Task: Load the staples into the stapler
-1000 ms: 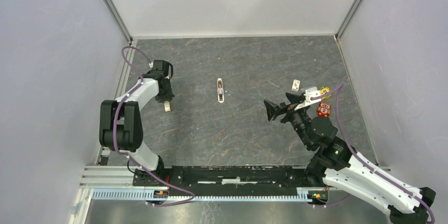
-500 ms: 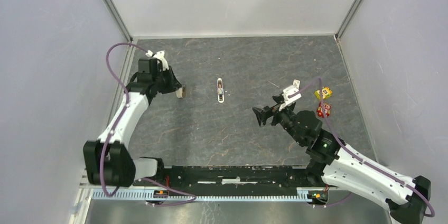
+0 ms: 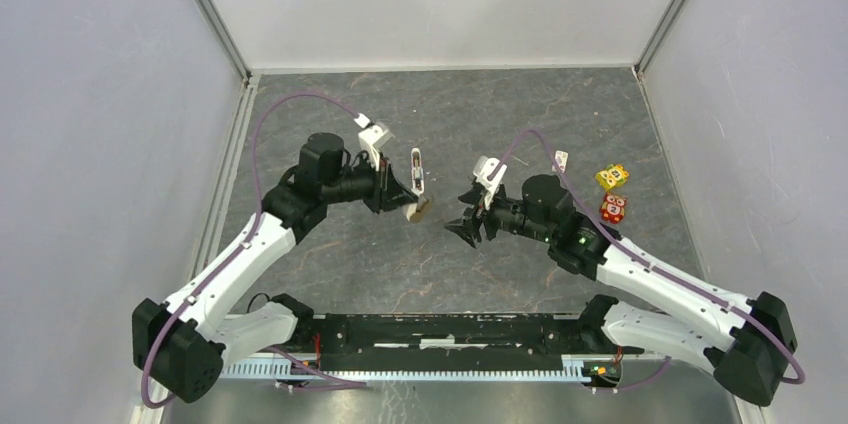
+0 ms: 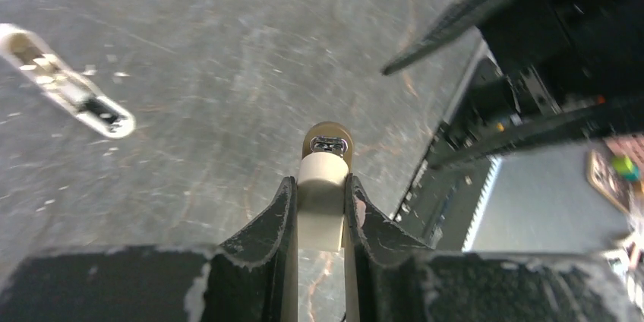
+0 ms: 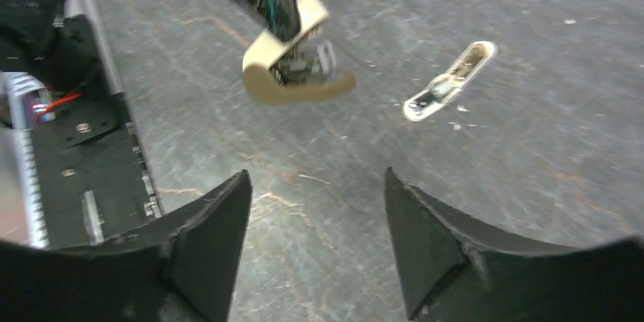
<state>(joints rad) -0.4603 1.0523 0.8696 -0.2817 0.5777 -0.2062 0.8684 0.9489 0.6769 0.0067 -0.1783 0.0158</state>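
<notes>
Stapler (image 4: 320,197) clenched in left fingers (image 4: 279,219) above desk (image 3: 390,269) centre, long axis aimed at right fingers (image 5: 216,223), spread open, close opposite

2 arms, left arm (image 3: 236,264) and right arm (image 3: 662,280), white shells on the long links, black joints and bases, purple cable (image 3: 290,102) looped along each, small green light (image 3: 583,241) on the right arm, black tapering jaws with scuffed pale edges
</notes>
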